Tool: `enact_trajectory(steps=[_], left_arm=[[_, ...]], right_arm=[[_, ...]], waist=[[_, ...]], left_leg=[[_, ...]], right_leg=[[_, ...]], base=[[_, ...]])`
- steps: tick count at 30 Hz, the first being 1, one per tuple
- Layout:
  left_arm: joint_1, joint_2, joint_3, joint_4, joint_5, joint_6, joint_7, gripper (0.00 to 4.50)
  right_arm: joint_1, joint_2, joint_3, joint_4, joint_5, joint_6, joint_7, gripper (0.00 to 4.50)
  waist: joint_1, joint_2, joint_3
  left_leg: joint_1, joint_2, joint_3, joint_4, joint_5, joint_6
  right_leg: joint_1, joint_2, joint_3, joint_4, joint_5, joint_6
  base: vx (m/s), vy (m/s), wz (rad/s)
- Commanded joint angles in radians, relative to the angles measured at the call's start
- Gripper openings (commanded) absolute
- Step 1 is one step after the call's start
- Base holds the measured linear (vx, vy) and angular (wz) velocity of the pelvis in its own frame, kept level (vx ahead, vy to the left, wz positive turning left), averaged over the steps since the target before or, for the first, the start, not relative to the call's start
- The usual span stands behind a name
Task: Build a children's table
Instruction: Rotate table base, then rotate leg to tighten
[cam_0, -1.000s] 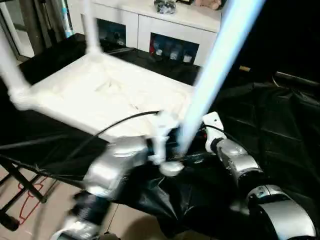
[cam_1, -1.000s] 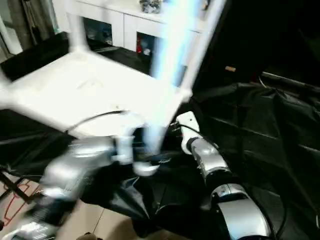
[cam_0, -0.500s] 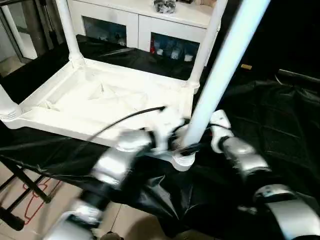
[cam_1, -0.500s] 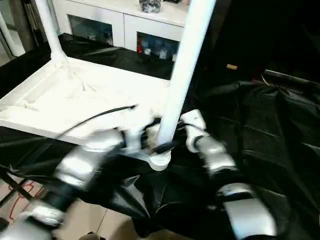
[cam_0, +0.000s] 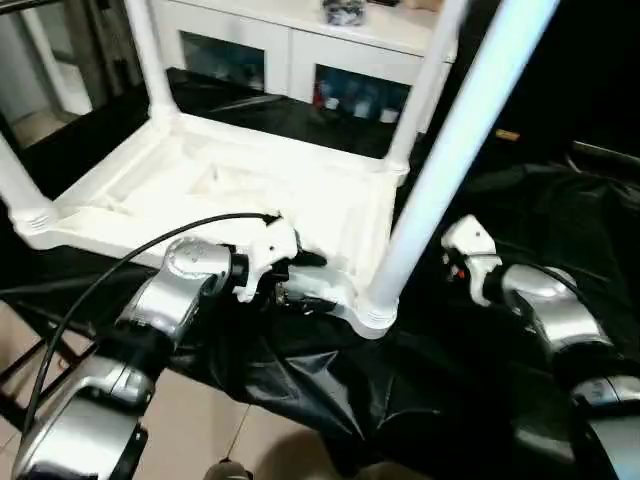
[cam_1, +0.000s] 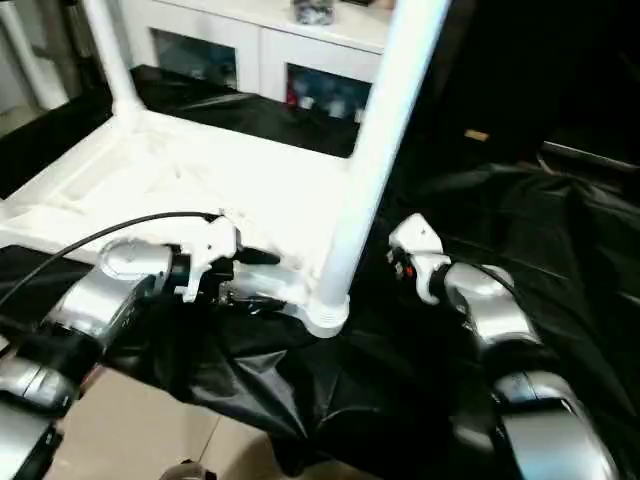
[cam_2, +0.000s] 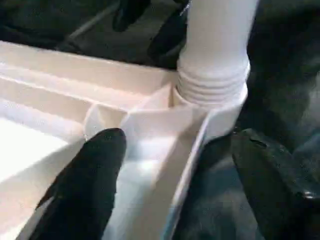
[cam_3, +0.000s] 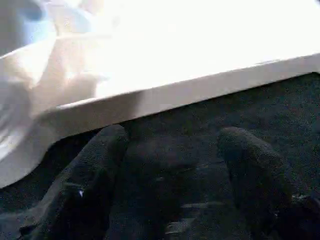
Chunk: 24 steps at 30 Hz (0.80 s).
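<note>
The tabletop (cam_0: 240, 190) lies upside down on the black cloth (cam_0: 560, 230), four legs (cam_0: 455, 150) now standing in its corner sockets. A second ago both grippers were at the near right leg; since then they have drawn off it, and the leg stands alone in its socket (cam_2: 212, 95), so the last leg looks seated. The left gripper (cam_2: 175, 165) has its fingers apart, straddling the tabletop's near rim beside that socket, one finger (cam_2: 95, 165) inside the rim and one outside. The right gripper (cam_3: 170, 155) hangs spread over the cloth near the right edge, holding nothing. The legs' upper ends are cut off, and how deep the leg sits cannot be told
</note>
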Motion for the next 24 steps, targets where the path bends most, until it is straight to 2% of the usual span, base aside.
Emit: enact_trajectory(steps=[1, 3, 4, 6, 7, 8, 10, 11, 12, 14, 15, 17, 18, 19, 21, 24], left_arm=[[-0.037, -0.001, -0.02, 0.038, 0.023, -0.017, -0.034, 3.43], [-0.054, 0.0, -0.033, 0.067, 0.032, -0.026, -0.074, 3.33], [-0.065, -0.002, -0.036, 0.086, 0.034, -0.03, -0.098, 3.27], [-0.07, -0.004, -0.036, 0.098, 0.035, -0.035, -0.107, 3.1], [-0.101, -0.025, -0.032, 0.16, 0.052, -0.075, -0.077, 3.03], [-0.113, -0.033, -0.031, 0.184, 0.06, -0.089, -0.064, 2.94], [-0.123, -0.04, -0.03, 0.207, 0.067, -0.1, -0.057, 2.65], [-0.135, -0.047, -0.035, 0.229, 0.074, -0.11, -0.066, 2.65], [-0.135, -0.047, -0.035, 0.229, 0.074, -0.11, -0.066, 2.56], [-0.154, -0.058, -0.041, 0.26, 0.081, -0.119, -0.079, 2.5], [-0.159, -0.061, -0.042, 0.268, 0.083, -0.122, -0.082, 2.27], [-0.189, -0.076, -0.05, 0.314, 0.101, -0.144, -0.093, 2.12], [-0.189, -0.076, -0.05, 0.314, 0.101, -0.144, -0.093, 2.12], [-0.201, -0.079, -0.055, 0.331, 0.11, -0.148, -0.099, 2.06], [-0.22, -0.088, -0.06, 0.368, 0.123, -0.157, -0.113, 1.74], [-0.239, -0.096, -0.068, 0.41, 0.147, -0.175, -0.105, 1.64]], right_arm=[[0.029, -0.042, 0.013, -0.073, 0.035, 0.023, 0.091, 3.35], [0.06, -0.069, 0.024, -0.135, 0.056, 0.056, 0.156, 3.35], [0.074, -0.081, 0.028, -0.164, 0.067, 0.081, 0.186, 3.35], [0.079, -0.086, 0.029, -0.176, 0.071, 0.091, 0.198, 3.35], [0.094, -0.095, 0.029, -0.196, 0.068, 0.091, 0.207, 3.35], [0.098, -0.097, 0.028, -0.2, 0.067, 0.091, 0.208, 3.35], [0.102, -0.098, 0.026, -0.207, 0.066, 0.094, 0.209, 3.35], [0.112, -0.102, 0.028, -0.223, 0.071, 0.106, 0.224, 3.35], [0.112, -0.102, 0.028, -0.223, 0.071, 0.106, 0.224, 3.35], [0.132, -0.111, 0.035, -0.263, 0.087, 0.135, 0.253, 3.35], [0.137, -0.114, 0.037, -0.274, 0.092, 0.144, 0.26, 3.35], [0.159, -0.13, 0.045, -0.333, 0.113, 0.191, 0.291, 3.35], [0.159, -0.13, 0.045, -0.333, 0.113, 0.191, 0.291, 3.35], [0.166, -0.135, 0.047, -0.347, 0.115, 0.201, 0.298, 3.35], [0.174, -0.14, 0.048, -0.364, 0.116, 0.212, 0.3, 3.35], [0.184, -0.144, 0.047, -0.379, 0.115, 0.219, 0.301, 3.35]], waist=[[0.007, 0.02, -0.078], [0.013, 0.019, -0.076], [0.016, 0.022, -0.074], [0.021, 0.018, -0.074], [0.022, 0.033, -0.075], [0.025, 0.025, -0.076], [0.027, 0.023, -0.075], [0.027, 0.029, -0.077], [0.027, 0.026, -0.076], [0.029, 0.026, -0.079], [0.028, 0.029, -0.079], [0.032, 0.028, -0.079], [0.033, 0.026, -0.078], [0.034, 0.035, -0.078], [0.033, 0.032, -0.076], [0.034, 0.035, -0.078]], left_leg=[[0.015, 0.022, 0.003, -0.06, -0.237, 0.021], [0.014, 0.02, 0.003, -0.06, -0.241, 0.033], [0.015, 0.021, 0.003, -0.062, -0.249, 0.035], [0.013, 0.021, 0.002, -0.061, -0.254, 0.03], [0.013, 0.022, -0.001, -0.062, -0.262, 0.021], [0.017, 0.022, 0.0, -0.061, -0.273, 0.017], [0.015, 0.021, 0.0, -0.06, -0.267, 0.018], [0.016, 0.021, 0.0, -0.06, -0.259, 0.017], [0.014, 0.02, 0.0, -0.06, -0.256, 0.02], [0.013, 0.021, -0.001, -0.059, -0.24, 0.028], [0.013, 0.02, 0.001, -0.058, -0.234, 0.036], [0.013, 0.02, 0.0, -0.057, -0.232, 0.045], [0.011, 0.019, 0.0, -0.057, -0.228, 0.048], [0.013, 0.021, -0.002, -0.058, -0.234, 0.045], [0.013, 0.02, -0.001, -0.059, -0.252, 0.038], [0.013, 0.017, -0.002, -0.057, -0.254, 0.034]], right_leg=[[0.059, -0.057, 0.042, -0.066, -0.082, -0.244], [0.06, -0.055, 0.041, -0.071, -0.09, -0.242], [0.06, -0.056, 0.042, -0.074, -0.105, -0.24], [0.06, -0.06, 0.041, -0.073, -0.135, -0.24], [0.058, -0.064, 0.041, -0.074, -0.156, -0.241], [0.057, -0.063, 0.041, -0.078, -0.167, -0.237], [0.057, -0.062, 0.04, -0.078, -0.167, -0.233], [0.057, -0.063, 0.04, -0.076, -0.159, -0.234], [0.058, -0.061, 0.04, -0.079, -0.155, -0.232], [0.06, -0.061, 0.039, -0.072, -0.115, -0.244], [0.061, -0.057, 0.039, -0.075, -0.095, -0.247], [0.063, -0.06, 0.039, -0.072, -0.087, -0.25], [0.064, -0.06, 0.039, -0.074, -0.088, -0.248], [0.062, -0.062, 0.038, -0.074, -0.102, -0.25], [0.062, -0.063, 0.039, -0.081, -0.146, -0.238], [0.064, -0.062, 0.039, -0.084, -0.169, -0.227]], base=[[0.0, 0.0, 0.0], [0.0, 0.0, 0.0], [0.0, 0.0, 0.0], [0.0, 0.0, 0.0], [0.0, 0.0, 0.0], [0.0, 0.0, 0.0], [0.0, 0.0, 0.0], [0.0, 0.0, 0.0], [0.0, 0.0, 0.0], [0.0, 0.0, 0.0], [0.0, 0.0, 0.0], [0.0, 0.0, 0.0], [0.0, 0.0, 0.0], [0.0, 0.0, 0.0], [0.0, 0.0, 0.0], [0.0, 0.0, 0.0]])
